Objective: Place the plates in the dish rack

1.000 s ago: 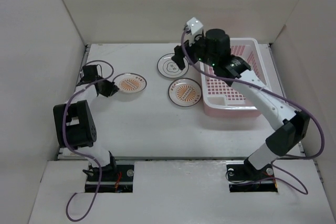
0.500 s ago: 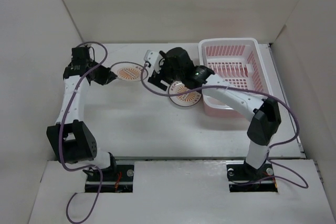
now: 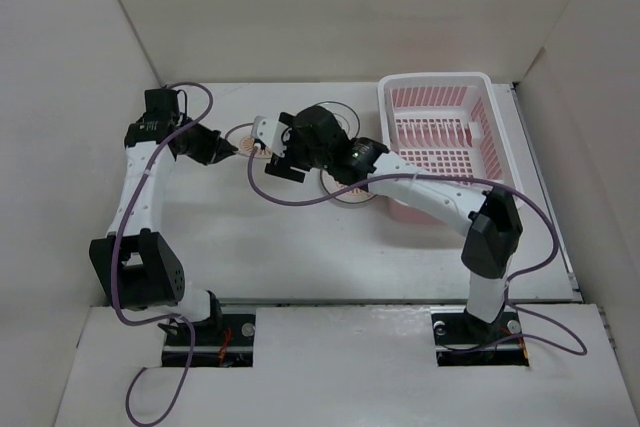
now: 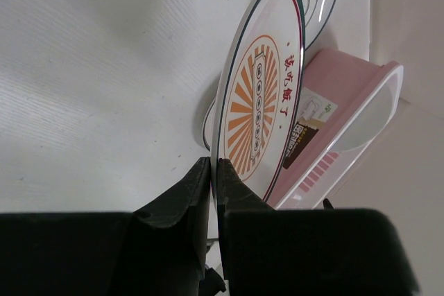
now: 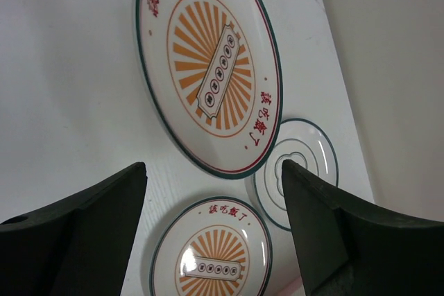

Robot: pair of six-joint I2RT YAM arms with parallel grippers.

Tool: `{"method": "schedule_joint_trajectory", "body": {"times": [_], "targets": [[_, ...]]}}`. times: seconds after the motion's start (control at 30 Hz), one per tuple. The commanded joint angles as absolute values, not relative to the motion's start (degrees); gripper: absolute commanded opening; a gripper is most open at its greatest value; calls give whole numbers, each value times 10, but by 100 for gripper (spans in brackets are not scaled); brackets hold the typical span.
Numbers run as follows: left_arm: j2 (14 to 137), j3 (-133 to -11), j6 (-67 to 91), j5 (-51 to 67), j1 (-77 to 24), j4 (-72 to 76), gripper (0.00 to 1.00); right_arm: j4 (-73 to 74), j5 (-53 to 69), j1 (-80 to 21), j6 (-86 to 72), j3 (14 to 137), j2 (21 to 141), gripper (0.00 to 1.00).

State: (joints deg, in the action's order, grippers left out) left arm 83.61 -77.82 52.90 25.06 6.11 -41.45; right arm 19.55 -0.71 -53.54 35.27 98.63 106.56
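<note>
The right gripper has swung from the dish rack and hangs wide open facing the sunburst plate — lifted off the table, pinched at its rim by the left gripper — likely a handover.

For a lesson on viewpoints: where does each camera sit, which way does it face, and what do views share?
Top external: above and behind the bases, looking down at the table; both arms and the dish rack show.
Left wrist: on the left arm, looking along the left pincer, shut on the held sunburst plate.
Right wrist: on the right arm, looking past the open right pincer at that plate, a second sunburst plate and the white ringed plate.
Shared: all three show that plate.
</note>
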Motion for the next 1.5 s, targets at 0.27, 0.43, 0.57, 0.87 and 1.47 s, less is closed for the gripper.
{"method": "schedule_joint_trajectory", "body": {"times": [0.27, 0.43, 0.57, 0.87, 1.47], "targets": [[819, -817, 538, 296, 51, -389, 0, 141, -37, -533, 346, 1012, 1104, 78], [819, -817, 538, 302, 51, -384, 0, 141, -26, -533, 335, 1012, 1104, 58], [814, -817, 538, 308, 51, -368, 0, 135, -8, -533, 330, 1012, 1104, 34], [809, -810, 519, 320, 51, -270, 0, 125, -3, -540, 314, 987, 1074, 0], [717, -699, 373, 146, 23, -117, 100, 98, -32, -360, 48, 933, 861, 0]]}}
